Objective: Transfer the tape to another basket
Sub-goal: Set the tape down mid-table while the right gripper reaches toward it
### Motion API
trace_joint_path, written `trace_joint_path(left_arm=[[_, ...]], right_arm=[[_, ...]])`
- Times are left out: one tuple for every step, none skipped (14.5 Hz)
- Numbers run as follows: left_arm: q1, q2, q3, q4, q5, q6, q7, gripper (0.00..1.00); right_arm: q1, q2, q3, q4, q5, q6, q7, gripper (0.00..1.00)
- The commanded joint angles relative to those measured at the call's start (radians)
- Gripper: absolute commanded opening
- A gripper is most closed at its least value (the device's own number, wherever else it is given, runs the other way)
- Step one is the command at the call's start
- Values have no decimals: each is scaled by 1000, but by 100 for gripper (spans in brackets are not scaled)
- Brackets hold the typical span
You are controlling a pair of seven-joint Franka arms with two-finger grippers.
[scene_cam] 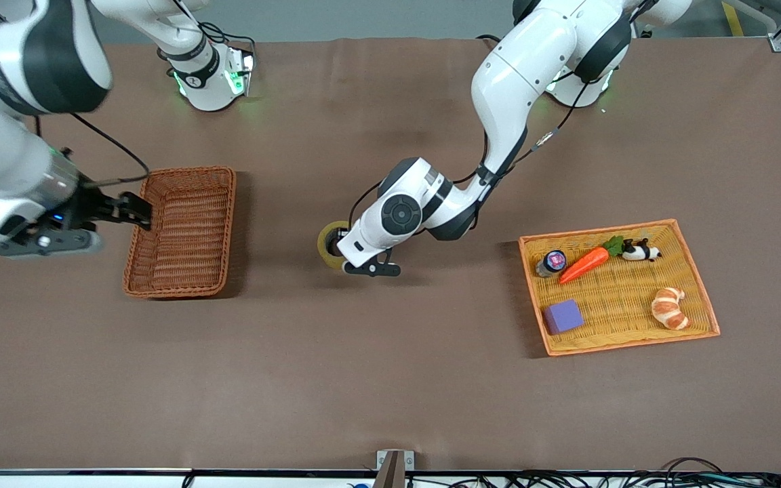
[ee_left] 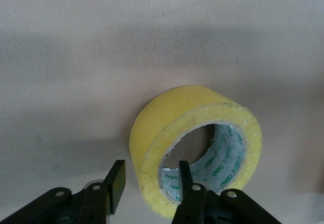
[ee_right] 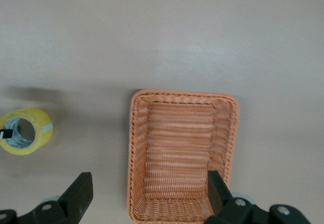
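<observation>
While you scan from the camera's edge of the table upward, the first things you meet are in the flat yellow tray (scene_cam: 699,288) toward the left arm's end: a purple block (scene_cam: 563,316) and a croissant (scene_cam: 669,308) nearest, then a carrot (scene_cam: 586,263), a small jar (scene_cam: 551,262) and a panda toy (scene_cam: 640,251) a little farther off.

At mid-table you see the left gripper (scene_cam: 361,266) letting go of the tape (scene_cam: 331,245) on the brown cloth, in the bare stretch between tray and basket. In the left wrist view the roll (ee_left: 195,148) stands on edge, and you can see one finger (ee_left: 185,172) inside its hole and the other outside the wall, releasing the rim between them.

Toward the right arm's end lies the reddish-brown basket (scene_cam: 136,261), with nothing in it. The right gripper (scene_cam: 126,211) hangs over its outer long rim, and in the right wrist view (ee_right: 147,193) you see its fingers spread wide, gripping nothing, the basket (ee_right: 232,133) below them.
</observation>
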Motion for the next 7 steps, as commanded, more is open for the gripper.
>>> trace_joint_path(left_arm=[[22,-55,5,7,-12,-42,11,56],[44,-83,6,-8,-10,-61,11,61],[76,-122,6,-19,-10,-96,14,67],[108,-152,8,-20,-10,-125,18,77],[148,-188,8,-22,-10,-150,20,85],[188,-224,8,-25,-9,-185,22,89],[225,-259,9,-27,-9,-229,28,89]], right_arm=[[6,55,59,-4,-13,35,46,100],[8,75,80,-6,-13,50,74,100],[9,90,108,-7,-13,62,107,100],[17,110,132,-9,-13,78,138,100],[29,128,154,-21,-13,104,176,100],[46,138,168,-44,-15,153,227,100],[66,150,182,-73,-15,206,285,100]])
